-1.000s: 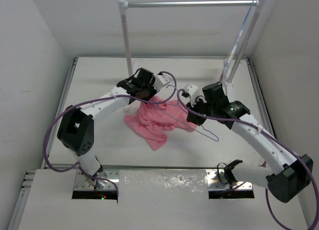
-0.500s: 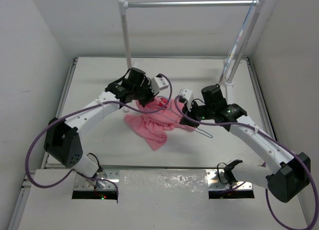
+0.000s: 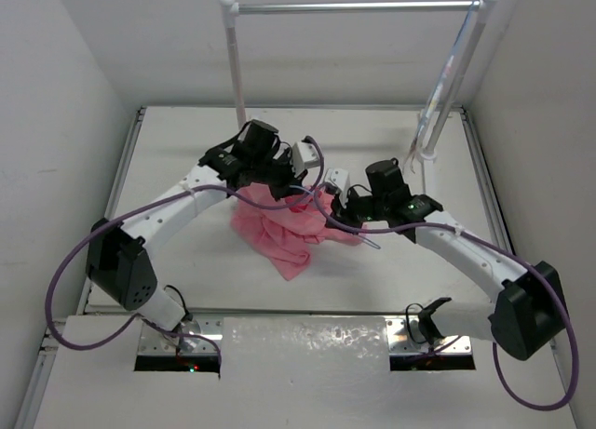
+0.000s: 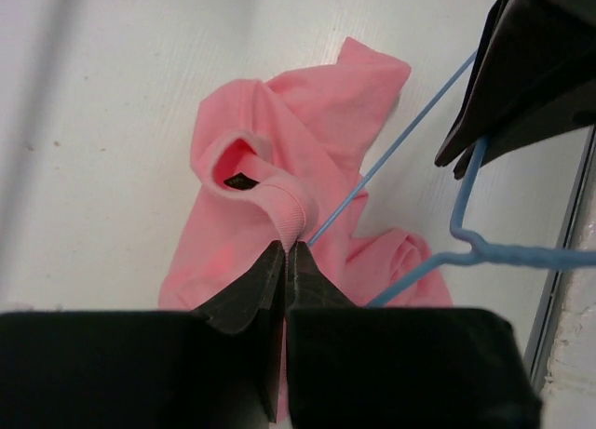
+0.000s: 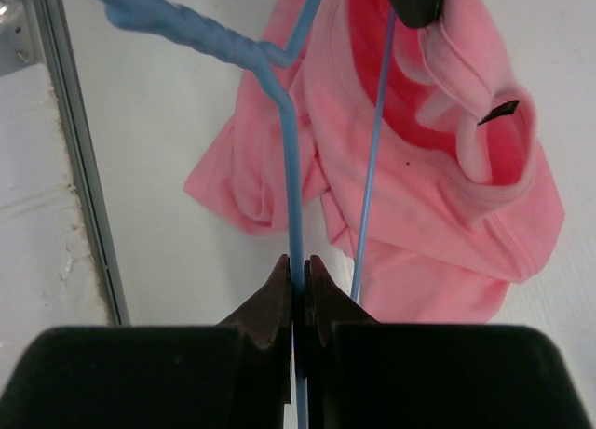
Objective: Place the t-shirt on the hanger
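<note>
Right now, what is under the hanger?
Under the hanger the t-shirt lies crumpled on the table. Where the long wire meets the collar is covered by the left gripper, so I cannot tell if it is inside.

You are looking at one salmon-pink t-shirt [image 3: 284,234] and one pale-blue wire hanger [image 4: 400,142], both sitting over a single white table [image 3: 186,150]. Two arms are reaching in, the left arm [image 3: 177,206] and the right arm [image 3: 466,252], each carrying one claw, so you are counting two claws in all, the left claw [image 4: 285,248] and the right claw [image 5: 298,261], each showing two fingers. Behind them one rack is standing, made of two upright posts [image 3: 235,66] and one crossbar [image 3: 358,6], and two purple cables [image 3: 70,289] are looping, one along each arm.
</note>
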Available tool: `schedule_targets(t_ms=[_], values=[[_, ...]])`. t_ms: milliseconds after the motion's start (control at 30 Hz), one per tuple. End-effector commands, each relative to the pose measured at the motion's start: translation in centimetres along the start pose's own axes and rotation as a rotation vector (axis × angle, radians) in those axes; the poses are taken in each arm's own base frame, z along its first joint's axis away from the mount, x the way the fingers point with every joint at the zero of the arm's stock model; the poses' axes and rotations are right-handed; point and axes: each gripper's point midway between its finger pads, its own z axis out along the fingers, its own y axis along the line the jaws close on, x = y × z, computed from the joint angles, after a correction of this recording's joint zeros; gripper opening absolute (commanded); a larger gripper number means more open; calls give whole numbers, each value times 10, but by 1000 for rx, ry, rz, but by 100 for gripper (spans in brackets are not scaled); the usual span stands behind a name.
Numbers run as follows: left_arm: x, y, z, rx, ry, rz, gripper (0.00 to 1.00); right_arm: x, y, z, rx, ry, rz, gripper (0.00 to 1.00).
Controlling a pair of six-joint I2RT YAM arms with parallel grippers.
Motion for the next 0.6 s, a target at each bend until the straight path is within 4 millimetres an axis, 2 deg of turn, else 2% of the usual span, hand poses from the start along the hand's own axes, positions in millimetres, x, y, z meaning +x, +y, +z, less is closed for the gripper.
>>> schedule_targets(t_ms=[0,167,233,267,367,400,467,500,533,567], values=[[-6,-10,23,88,-26,-10,0,-1,-15,15,36,-44,-39,0],[23,9,44,34,77,-24,2,15,-19,26,42,-27,-15,0],[36,19,47,-20,114,-28,9,25,-19,31,39,-13,6,0],[39,23,47,-40,124,-29,17,34,-17,34,35,0,20,0],[53,39,44,-142,182,-36,30,43,-18,38,40,-3,44,0],[58,55,39,-232,207,-23,32,43,-20,41,45,-20,48,0],[73,68,33,-338,248,-12,38,44,-19,42,38,-27,53,0],[75,85,25,-443,260,10,39,42,-19,43,38,-32,54,0],[90,89,21,-484,299,29,41,43,-19,43,37,-30,59,0],[94,93,19,-515,313,41,42,42,-19,43,34,-33,58,0]])
